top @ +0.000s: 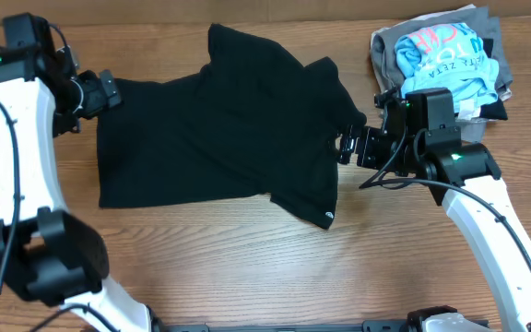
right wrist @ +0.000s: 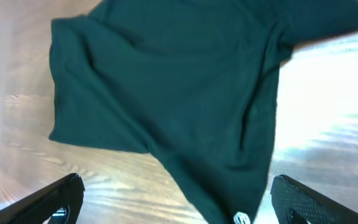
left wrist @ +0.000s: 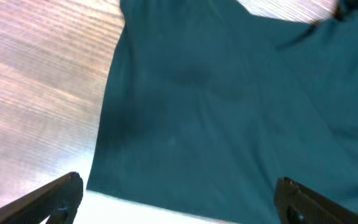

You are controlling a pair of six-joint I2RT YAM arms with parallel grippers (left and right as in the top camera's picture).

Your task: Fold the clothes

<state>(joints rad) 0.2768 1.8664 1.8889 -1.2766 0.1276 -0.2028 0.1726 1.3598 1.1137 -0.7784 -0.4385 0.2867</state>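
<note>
Overhead first: the black shirt lies spread across the middle of the wooden table, rumpled, with its right part lying diagonally in a loose flap, so I'd judge the fold only partly made. The left gripper sits at the shirt's far left edge and the right gripper at its right edge. One arm per side looks like a setup for taking opposite edges together. Off in the far right corner is a stack of folded garments with a light blue shirt on top, well apart from the work and sensibly out of the way. Over to the left wrist camera: the left gripper has its jaws spread as wide as they go, one finger over bare table, the other over fabric, straddling the black shirt at its straight edge. Nothing is pinched, and whether a tip brushes the cloth I can't tell. Now the right wrist camera: the right gripper is also gaping, fingers wide apart and empty, hanging above the table with the black shirt laid out ahead and a corner reaching down between them, carrying a small white mark. Thin, floppy cloth, so the next pinch will probably want to land right on an edge.
</note>
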